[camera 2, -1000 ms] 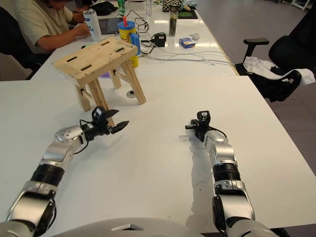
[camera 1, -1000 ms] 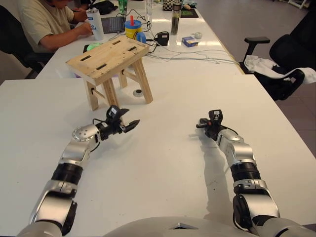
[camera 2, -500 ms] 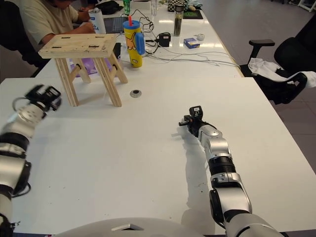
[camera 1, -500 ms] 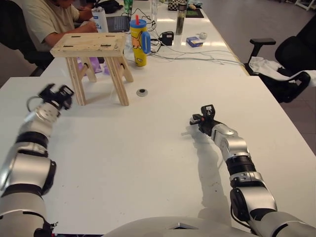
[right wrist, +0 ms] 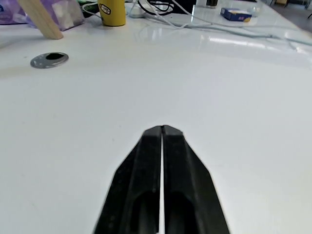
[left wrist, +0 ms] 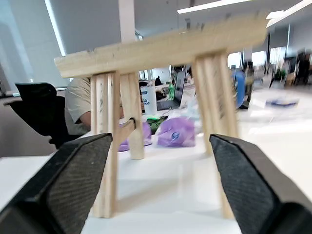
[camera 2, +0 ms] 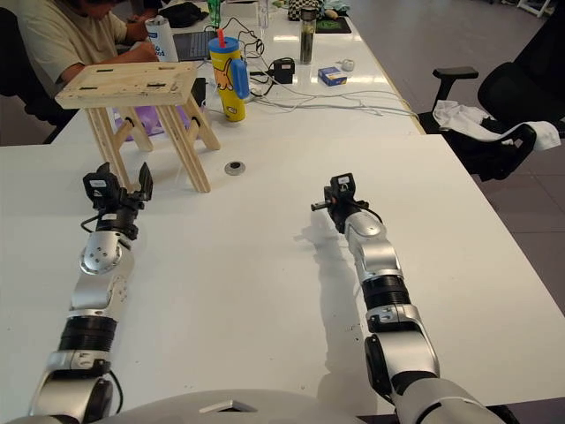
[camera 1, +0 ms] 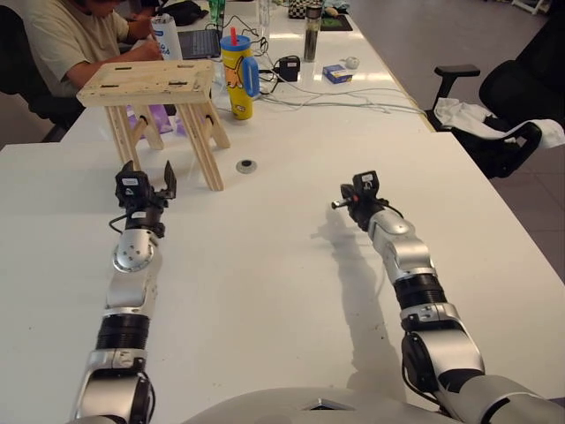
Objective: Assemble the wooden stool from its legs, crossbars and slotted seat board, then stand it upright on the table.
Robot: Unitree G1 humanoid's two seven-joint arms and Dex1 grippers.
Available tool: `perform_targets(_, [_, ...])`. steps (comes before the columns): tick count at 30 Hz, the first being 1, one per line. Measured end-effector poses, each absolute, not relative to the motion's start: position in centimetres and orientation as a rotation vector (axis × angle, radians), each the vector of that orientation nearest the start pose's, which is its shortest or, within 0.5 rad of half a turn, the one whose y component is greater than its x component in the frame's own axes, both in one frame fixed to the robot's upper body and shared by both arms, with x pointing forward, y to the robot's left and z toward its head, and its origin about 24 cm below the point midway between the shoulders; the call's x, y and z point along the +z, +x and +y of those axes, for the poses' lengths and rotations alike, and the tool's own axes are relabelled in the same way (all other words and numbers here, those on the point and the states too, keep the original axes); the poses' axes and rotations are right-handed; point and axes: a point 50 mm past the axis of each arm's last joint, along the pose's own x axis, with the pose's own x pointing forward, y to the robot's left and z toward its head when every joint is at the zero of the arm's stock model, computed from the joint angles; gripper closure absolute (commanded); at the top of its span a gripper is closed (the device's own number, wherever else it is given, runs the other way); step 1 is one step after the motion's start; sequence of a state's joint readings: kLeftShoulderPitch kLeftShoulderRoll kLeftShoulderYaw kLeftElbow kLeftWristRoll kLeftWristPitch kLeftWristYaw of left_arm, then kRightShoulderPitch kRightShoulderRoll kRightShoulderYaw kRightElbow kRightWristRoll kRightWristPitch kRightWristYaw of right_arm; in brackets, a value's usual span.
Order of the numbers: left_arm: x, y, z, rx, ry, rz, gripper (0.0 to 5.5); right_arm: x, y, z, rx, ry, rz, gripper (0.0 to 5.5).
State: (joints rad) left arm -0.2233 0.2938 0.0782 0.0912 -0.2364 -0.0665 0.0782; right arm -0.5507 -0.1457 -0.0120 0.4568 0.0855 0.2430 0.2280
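1. The wooden stool stands upright at the far left of the table; the task looks complete.
2. The left hand, spread wide and empty, sits just near of the stool and apart from its legs, so nothing can tip it.
3. The right hand, pressed together and empty, is moving well apart at the right.

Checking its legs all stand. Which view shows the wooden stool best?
Left eye view: the pale wooden stool stands whole, slotted seat and legs visible; right eye view likewise. Left wrist view sees it from low, seat top hidden. Right wrist view catches one leg.
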Motion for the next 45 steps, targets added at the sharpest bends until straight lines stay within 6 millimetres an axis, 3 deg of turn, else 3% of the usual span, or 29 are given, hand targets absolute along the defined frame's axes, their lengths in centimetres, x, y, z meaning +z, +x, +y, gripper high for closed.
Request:
perform_targets(3, [10.1,29.5,20.9,0.137,0.012,-0.182,1.79,9.0,35.5,-12.1,0.317,-0.030,0.090,5.50])
perform_targets(9, [10.5,30.6,20.6,0.162,0.040,-0.148,1.79,8.9,35.3,-10.6,0.318,0.026,0.072,5.50])
perform_targets(14, [11.2,32.6,18.5,0.032,0.069,-0.185,1.79,9.0,35.0,-9.4,0.295,0.071,0.034,5.50])
perform_targets(21, [11.1,34.8,15.7,-0.117,0.013,-0.210,1.79,8.2,33.7,-9.7,0.141,0.097,-0.027,5.50])
perform_targets(25, [10.6,35.0,15.5,-0.116,-0.026,-0.207,1.79,7.8,33.6,-9.7,0.130,0.096,-0.032,5.50])
perform_targets(29, [10.5,34.9,15.7,-0.083,-0.035,-0.250,1.79,8.6,34.3,-9.0,0.173,0.102,-0.066,5.50])
perform_targets(33, [9.8,34.8,14.6,-0.068,-0.027,-0.254,1.79,9.6,34.5,-8.7,0.252,0.122,-0.125,5.50])
perform_targets(45, [9.7,35.1,12.5,-0.079,-0.036,-0.306,1.79,10.4,36.3,-9.7,0.321,0.172,-0.113,5.50])
